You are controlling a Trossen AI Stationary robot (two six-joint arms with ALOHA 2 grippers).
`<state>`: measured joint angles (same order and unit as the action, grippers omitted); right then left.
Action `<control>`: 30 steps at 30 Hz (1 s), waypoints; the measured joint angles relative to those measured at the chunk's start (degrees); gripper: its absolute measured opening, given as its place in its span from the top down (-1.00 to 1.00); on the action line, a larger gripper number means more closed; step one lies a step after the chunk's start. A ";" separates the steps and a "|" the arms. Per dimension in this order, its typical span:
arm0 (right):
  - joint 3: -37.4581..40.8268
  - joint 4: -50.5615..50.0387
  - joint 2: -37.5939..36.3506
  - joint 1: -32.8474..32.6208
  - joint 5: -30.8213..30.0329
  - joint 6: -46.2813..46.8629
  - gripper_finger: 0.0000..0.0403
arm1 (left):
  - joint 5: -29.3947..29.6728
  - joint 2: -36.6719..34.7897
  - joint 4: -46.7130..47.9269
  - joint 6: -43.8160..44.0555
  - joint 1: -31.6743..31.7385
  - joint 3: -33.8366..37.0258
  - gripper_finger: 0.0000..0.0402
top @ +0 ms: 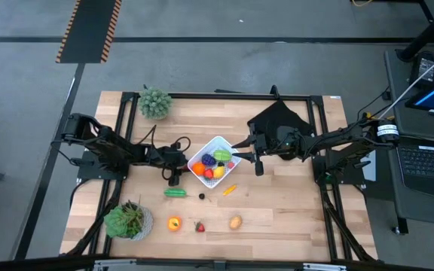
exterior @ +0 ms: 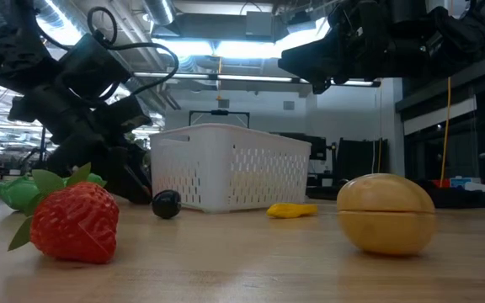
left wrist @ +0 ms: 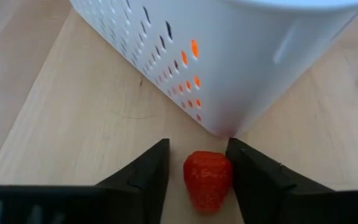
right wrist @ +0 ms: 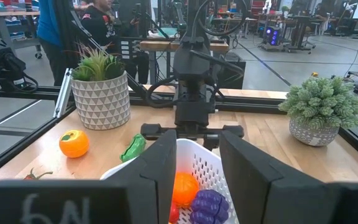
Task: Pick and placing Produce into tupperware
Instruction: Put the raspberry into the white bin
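Observation:
The white tupperware [top: 218, 140] stands mid-table with several pieces of produce in it: orange, purple, yellow, green. My left gripper [left wrist: 197, 174] is low at the container's left corner [left wrist: 219, 127]. It is open, with its fingers on either side of a small red strawberry [left wrist: 207, 180] lying on the wood. My right gripper [right wrist: 197, 165] hovers level over the container's right side, open, with nothing between its fingers. Loose on the table lie a green pepper [top: 175, 193], a dark berry [top: 201, 196], a yellow piece [top: 229, 190], an orange [top: 174, 223], another strawberry [top: 200, 226] and a tan potato [top: 235, 222]. My left gripper has one finger [left wrist: 244, 171] against the strawberry's side [left wrist: 227, 177], while the other finger [left wrist: 154, 174] stands a small gap away. The fingers slant down from the table's left. The strawberry lies on the table beside the container's wall.
Two potted plants stand on the left, one at the far side [top: 155, 102] and one at the near side [top: 129, 220]. A black cloth [top: 277, 119] lies at the far right under the right arm. Bare wood shows along the near right.

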<state>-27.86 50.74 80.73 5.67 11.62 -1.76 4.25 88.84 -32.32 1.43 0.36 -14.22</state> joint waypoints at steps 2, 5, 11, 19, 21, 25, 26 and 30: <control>0.00 0.00 0.00 -0.01 0.00 0.00 0.37 | -0.84 0.02 -0.02 -0.02 0.00 0.00 0.35; 0.00 0.00 0.00 0.00 -0.02 0.00 0.37 | -1.83 0.02 -0.02 -0.07 0.00 0.00 0.51; 0.00 0.00 0.00 0.00 0.00 -0.02 0.37 | -1.90 0.02 0.02 1.31 0.00 0.02 0.58; 0.00 -0.02 0.00 0.00 0.00 -0.16 0.37 | -2.31 -2.48 3.20 4.90 0.00 0.06 0.52; 0.00 -0.02 0.00 0.00 -0.01 -0.17 0.37 | -2.48 -3.42 3.82 4.93 0.01 0.11 0.52; 0.00 -0.02 0.00 0.00 0.00 -0.13 0.37 | -2.76 -6.33 8.19 5.11 0.00 0.15 0.59; 0.00 -0.02 0.00 0.00 0.00 -0.14 0.37 | -2.80 -7.23 9.61 5.37 0.00 0.13 0.59; 0.00 -0.02 0.00 0.00 -0.02 -0.20 0.37 | -2.86 -10.92 12.75 5.75 -0.02 0.35 0.59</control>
<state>-27.86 50.72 80.73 5.67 11.60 -1.96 1.39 77.91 -19.57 7.19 0.34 -13.86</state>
